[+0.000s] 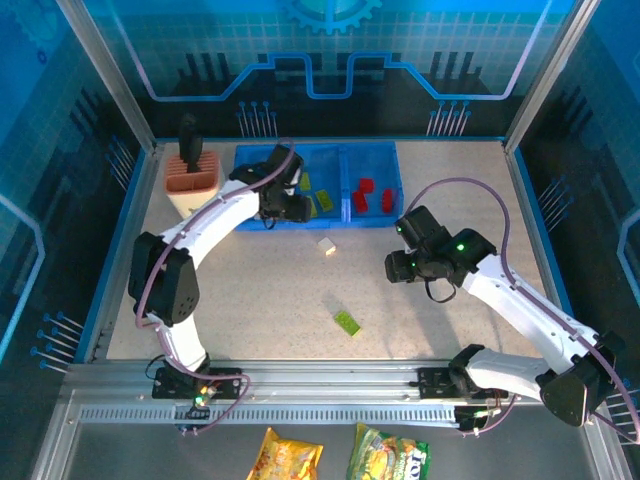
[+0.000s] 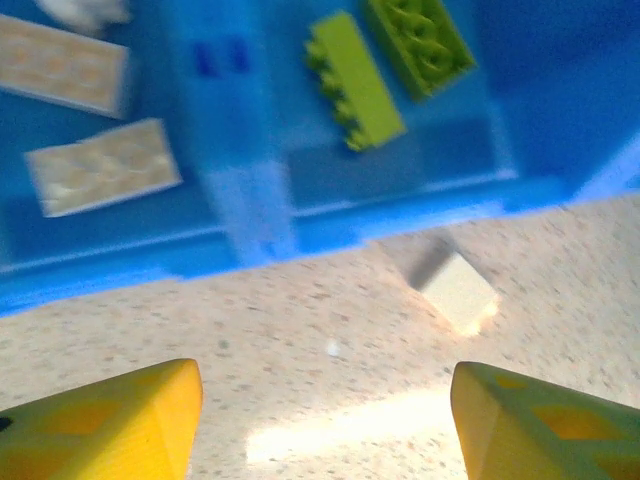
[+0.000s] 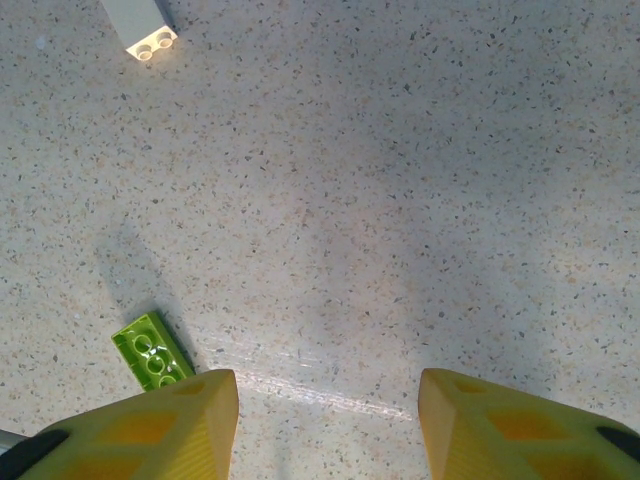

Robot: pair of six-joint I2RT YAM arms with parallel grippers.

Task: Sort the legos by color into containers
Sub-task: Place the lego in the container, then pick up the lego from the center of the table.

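Top external view: the blue tray (image 1: pixel 385 160) is sitting at the tabletop's far edge, with red legos (image 1: pixel 366 195) lying in its right compartment. The left gripper (image 2: pixel 325 400) is hovering at the tray's near wall, jaws spread, gripping nothing. Lime legos (image 2: pixel 355 80) and cream legos (image 2: pixel 103 180) are lying in the compartments beyond. A loose cream lego (image 1: pixel 326 245) is resting just outside that wall. The right gripper (image 3: pixel 328 400) is hanging right of the tabletop's middle, spread and empty, beside a stray lime lego (image 3: pixel 152 352).

Blue tray (image 1: pixel 380 158), lime brick (image 1: pixel 347 322), speckled beige table (image 1: pixel 270 290)
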